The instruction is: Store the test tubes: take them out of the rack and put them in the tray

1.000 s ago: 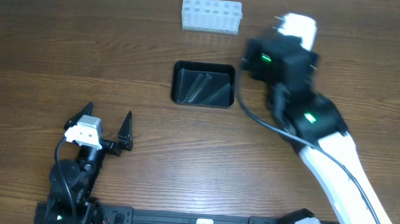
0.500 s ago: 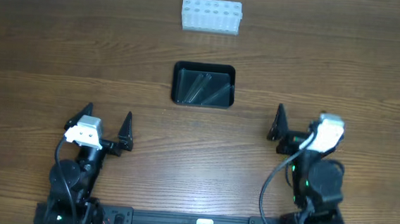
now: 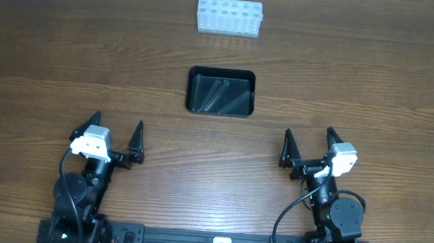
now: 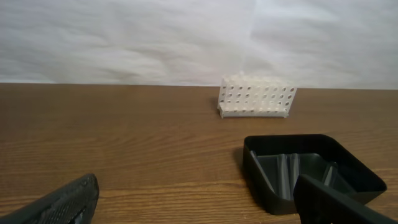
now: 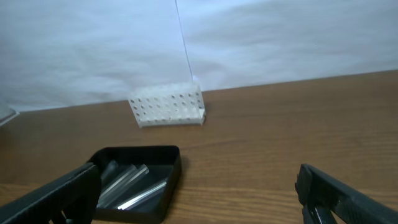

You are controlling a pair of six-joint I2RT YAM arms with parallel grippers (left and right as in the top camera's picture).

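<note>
Seemingly done: tubes (image 3: 217,93) in tray (image 3: 222,71), rack (image 3: 230,17) beyond empty.
L gripper (image 3: 118,119), R gripper (image 3: 309,132) released short of tray: nothing left to carry.

Dark brown wood-grain table (image 3: 45,56), with the grain running side to side across the top view. The surface is matte with a slight sheen. A white backdrop (image 4: 124,37) stands behind the table's far edge; it is paper or cloth, lightly wrinkled. It has a vertical fold or seam (image 4: 255,31) where one part looks a shade brighter. In the right wrist view a thin dark line (image 5: 181,37) runs down the backdrop toward the table; cord or seam, cannot tell. Light is soft and even, shadows faint.
</note>
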